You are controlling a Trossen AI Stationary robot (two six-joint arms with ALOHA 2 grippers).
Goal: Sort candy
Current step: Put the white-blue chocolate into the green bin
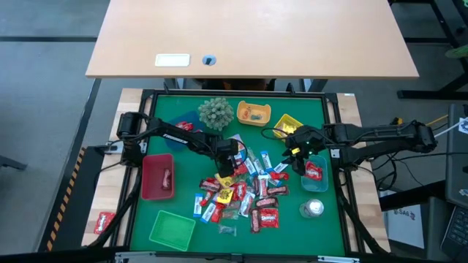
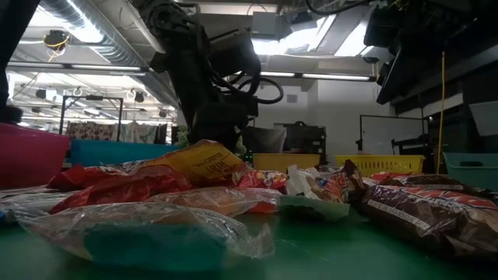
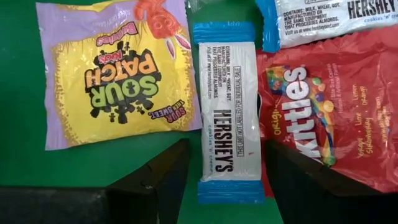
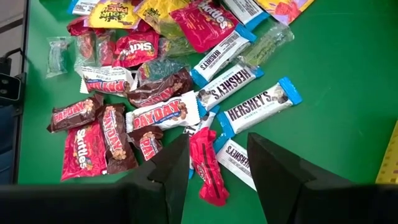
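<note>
1. Nearest item: a Hershey's bar (image 3: 225, 112), blue-and-white wrapper, lying flat on the green counter (image 3: 25, 112) directly between the fingers of the left pincer (image 3: 225, 186). A yellow Sour Patch packet (image 3: 118, 74) lies just beside it on one side, a red Skittles packet (image 3: 323, 106) on the other.
2. Left pincer: jaws half open, astride the bar, holding nothing.
3. Right pincer (image 4: 214, 180): jaws partly open, empty, hanging above a small red packet (image 4: 205, 165) at the edge of the heap.
4. Step in hand, as judged: picking, with both arms poised at chosen pieces and neither grip made.
5. Next move calls for: a close by the left pincer on the bar's narrow sides, without catching the neighbouring packets, which lie very near.
6. Candy (image 1: 241, 193): a loose heap mid-counter between the two arms; red, yellow, brown, blue-white and clear wrappers, many overlapping, flat and crinkled.
7. Already sorted, apparently: one piece in the red tray (image 1: 150, 191) and a red packet in the teal tray (image 1: 322, 164); the green tray (image 1: 172, 230) holds none.
</note>
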